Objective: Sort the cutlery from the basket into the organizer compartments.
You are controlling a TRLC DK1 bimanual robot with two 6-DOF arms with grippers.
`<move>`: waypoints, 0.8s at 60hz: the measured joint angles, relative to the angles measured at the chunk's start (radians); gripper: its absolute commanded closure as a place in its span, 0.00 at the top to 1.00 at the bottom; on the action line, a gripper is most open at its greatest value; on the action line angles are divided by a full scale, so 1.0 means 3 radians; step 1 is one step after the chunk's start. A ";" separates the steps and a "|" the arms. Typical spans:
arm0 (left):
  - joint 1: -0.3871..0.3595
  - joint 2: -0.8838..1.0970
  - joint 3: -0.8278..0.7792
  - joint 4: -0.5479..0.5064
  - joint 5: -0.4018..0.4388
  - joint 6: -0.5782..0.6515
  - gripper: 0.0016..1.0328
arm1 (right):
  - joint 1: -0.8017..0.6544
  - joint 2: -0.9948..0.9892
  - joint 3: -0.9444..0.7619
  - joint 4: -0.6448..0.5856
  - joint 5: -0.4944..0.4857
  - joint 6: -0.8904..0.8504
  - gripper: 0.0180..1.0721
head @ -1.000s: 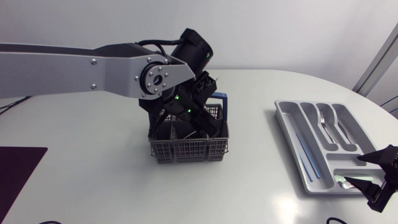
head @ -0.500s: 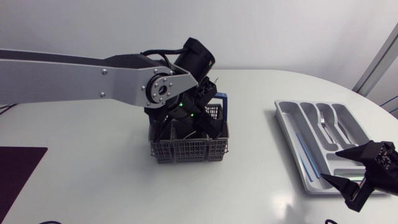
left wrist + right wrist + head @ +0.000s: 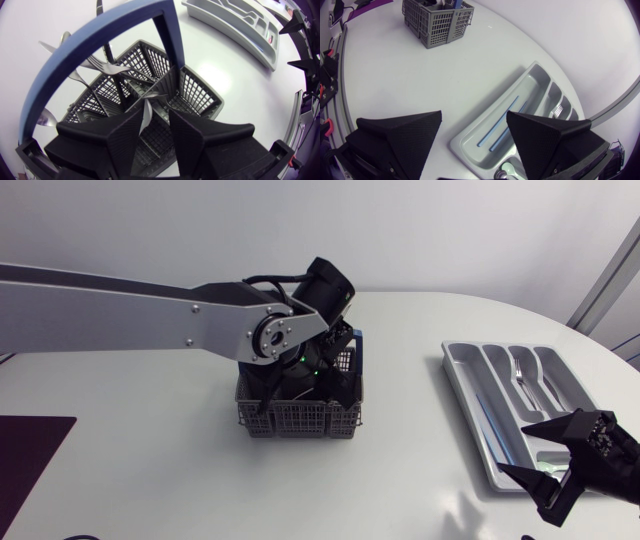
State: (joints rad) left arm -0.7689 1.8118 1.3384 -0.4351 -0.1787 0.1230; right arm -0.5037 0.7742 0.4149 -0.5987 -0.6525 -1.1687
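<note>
The left end effector (image 3: 156,120) is just above the grey basket (image 3: 300,420) on the bench (image 3: 150,450). Its fingers are a little apart, with a thin silver cutlery piece (image 3: 146,111) between them that lies against one finger only. The right end effector (image 3: 515,450) hangs wide apart over one end of the organizer (image 3: 478,380), which holds a fork (image 3: 560,109).

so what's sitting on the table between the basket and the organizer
Nothing. Between the basket and the organizer there is only bare white tabletop, as the head view shows.
</note>
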 measured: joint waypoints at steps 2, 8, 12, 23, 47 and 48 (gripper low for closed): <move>-0.0001 0.0014 -0.0010 0.0009 -0.0048 0.0000 0.37 | 0.0022 -0.0022 0.0000 0.0000 0.0009 0.0027 0.89; -0.0017 0.0022 -0.0070 0.0114 -0.0145 0.0000 0.37 | 0.0083 -0.0085 -0.0001 0.0000 0.0013 0.0081 0.89; -0.0042 0.0022 -0.0148 0.0271 -0.0234 0.0001 0.33 | 0.0120 -0.0116 -0.0017 0.0000 0.0024 0.0113 0.89; -0.0076 -0.0010 -0.0395 0.0665 -0.0275 0.0001 0.22 | 0.0193 -0.0164 -0.0088 0.0001 0.0072 0.0148 0.89; -0.0116 -0.0259 -0.0710 0.0856 -0.0384 0.0003 0.03 | 0.0235 -0.0247 -0.0103 0.0000 0.0097 0.0173 0.89; -0.0116 -0.0272 -0.0717 0.0855 -0.0384 0.0003 0.03 | 0.0251 -0.0248 -0.0103 0.0000 0.0102 0.0184 0.89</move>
State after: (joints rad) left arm -0.8036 1.7302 1.1233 -0.1787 -0.2939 0.1238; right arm -0.4286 0.6998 0.3840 -0.5987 -0.6220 -1.1133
